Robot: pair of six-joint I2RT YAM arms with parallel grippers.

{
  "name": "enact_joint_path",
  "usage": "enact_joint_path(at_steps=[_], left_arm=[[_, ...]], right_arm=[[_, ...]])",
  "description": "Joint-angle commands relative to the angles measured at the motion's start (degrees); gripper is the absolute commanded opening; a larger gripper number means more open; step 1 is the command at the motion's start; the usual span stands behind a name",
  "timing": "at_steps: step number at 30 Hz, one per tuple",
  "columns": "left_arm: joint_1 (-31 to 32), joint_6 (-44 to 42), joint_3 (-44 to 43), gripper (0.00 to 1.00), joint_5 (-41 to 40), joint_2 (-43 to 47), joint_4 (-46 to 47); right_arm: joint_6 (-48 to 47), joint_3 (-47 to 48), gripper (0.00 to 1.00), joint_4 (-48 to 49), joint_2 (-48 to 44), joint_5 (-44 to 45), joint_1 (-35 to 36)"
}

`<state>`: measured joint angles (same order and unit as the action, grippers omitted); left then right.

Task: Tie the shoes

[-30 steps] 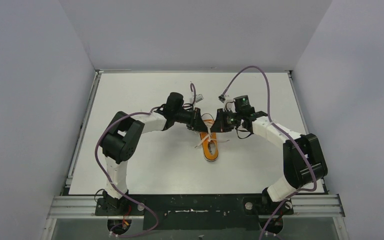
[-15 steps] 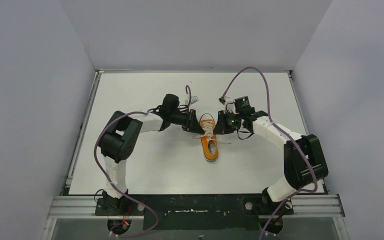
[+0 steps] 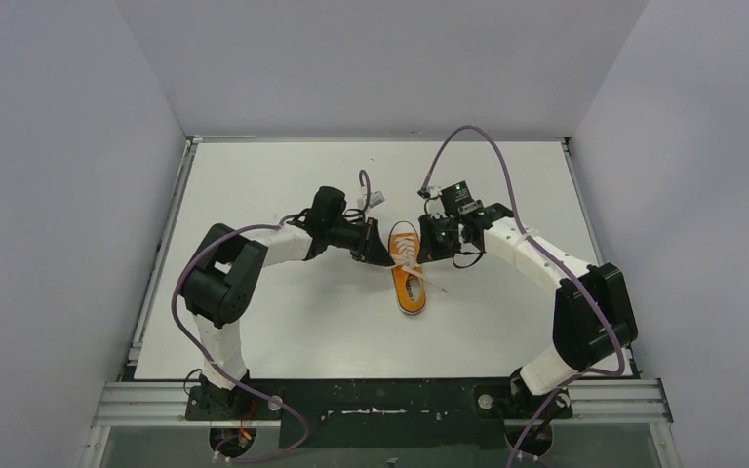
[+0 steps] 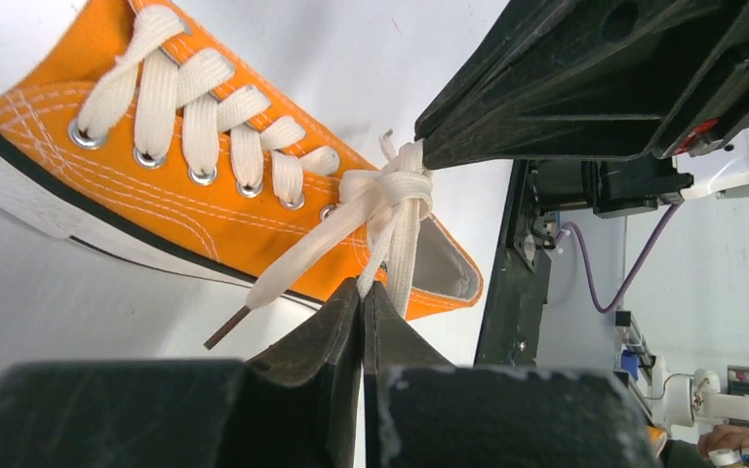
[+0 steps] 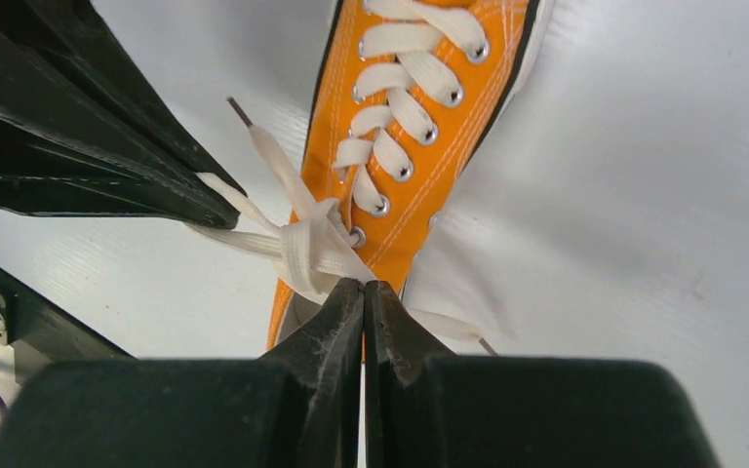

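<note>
A small orange sneaker with a white sole lies mid-table, toe towards the back. It also shows in the left wrist view and the right wrist view. Its white laces are crossed into a knot over the tongue. My left gripper is shut on a lace strand at the shoe's left side. My right gripper is shut on a lace strand at the shoe's right side. Both strands run taut to the knot. One free lace end trails onto the table.
The white table is walled in grey at the back and both sides. Purple cables loop above the two arms. A black rail with the arm bases runs along the near edge.
Both grippers have drawn apart from over the shoe to its left and right sides, pulling the lace strands outward. The knot has tightened over the tongue. The shoe is now uncovered.
</note>
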<state>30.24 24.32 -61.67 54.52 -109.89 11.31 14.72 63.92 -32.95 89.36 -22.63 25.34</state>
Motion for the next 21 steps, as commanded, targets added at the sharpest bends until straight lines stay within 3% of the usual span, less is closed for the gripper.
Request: enact_joint_path(at_steps=[1,15,20,21], left_arm=[[0.11,-1.11,1.87,0.00,-0.02,3.20,0.31],[-1.27,-1.84,4.03,0.00,-2.67,4.72,-3.95],[-1.60,-1.57,4.98,0.00,-2.35,5.40,-3.76],[-1.47,-0.88,5.05,0.00,-2.07,5.24,-2.95]], right_arm=[[1.24,2.47,0.01,-4.31,1.04,7.35,0.94],[-1.19,4.14,0.00,-1.57,3.32,12.89,0.73],[-0.75,4.31,0.00,-0.96,2.60,10.44,-0.91],[-0.76,4.51,0.06,-1.09,2.76,9.78,-0.96]])
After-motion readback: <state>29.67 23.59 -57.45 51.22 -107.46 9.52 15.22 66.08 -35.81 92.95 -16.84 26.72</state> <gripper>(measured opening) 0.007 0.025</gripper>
